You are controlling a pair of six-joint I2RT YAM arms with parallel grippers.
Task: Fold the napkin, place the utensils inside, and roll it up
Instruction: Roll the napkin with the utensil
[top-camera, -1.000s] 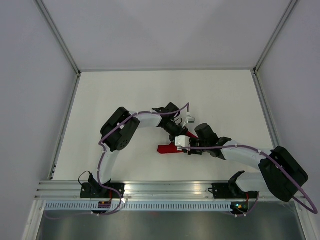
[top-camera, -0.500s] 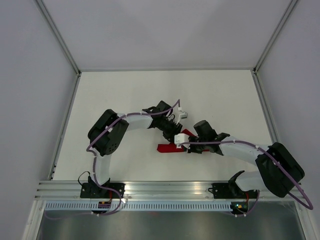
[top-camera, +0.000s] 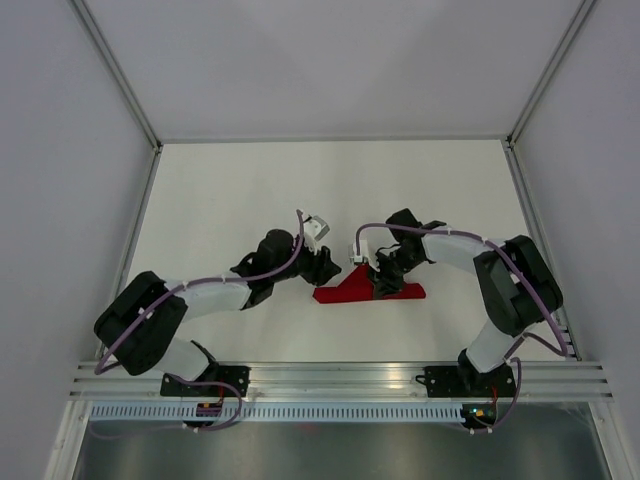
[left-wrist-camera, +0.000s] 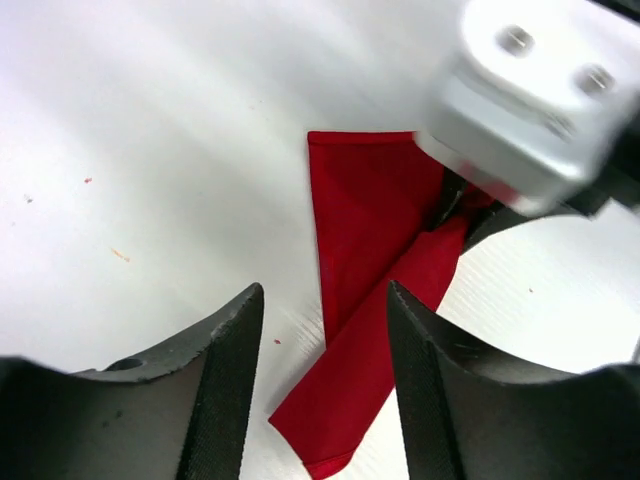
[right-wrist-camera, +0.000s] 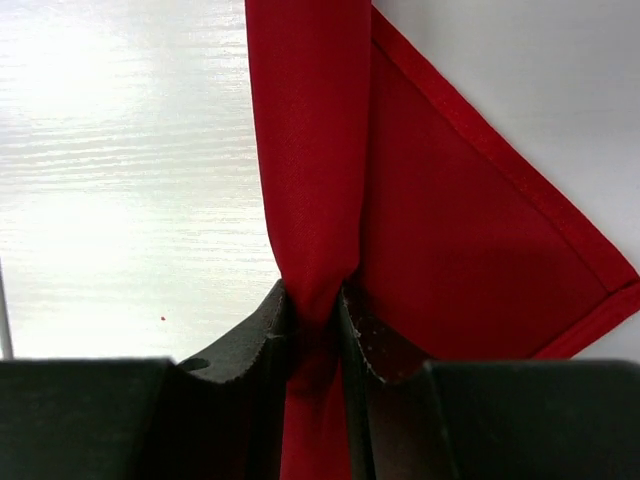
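Note:
The red napkin (top-camera: 362, 290) lies folded in a long triangular shape near the table's middle. My right gripper (top-camera: 384, 279) is shut on a bunched, rolled band of the napkin (right-wrist-camera: 312, 180), with a flat folded flap (right-wrist-camera: 470, 250) to its right. My left gripper (top-camera: 327, 267) is open and empty at the napkin's left end. In the left wrist view the napkin's narrow tip (left-wrist-camera: 350, 380) lies between my open fingers (left-wrist-camera: 225, 380), and I cannot tell whether they touch it. The knife is not in view in any frame.
The right wrist's silver camera block (left-wrist-camera: 530, 100) shows close above the napkin in the left wrist view. The white table (top-camera: 250, 190) is walled on three sides, with a metal rail (top-camera: 330, 375) along the near edge.
My left arm has swung back to the left and sits higher, at the napkin's left end. My right gripper has stayed in place on the napkin, which now stretches further right.

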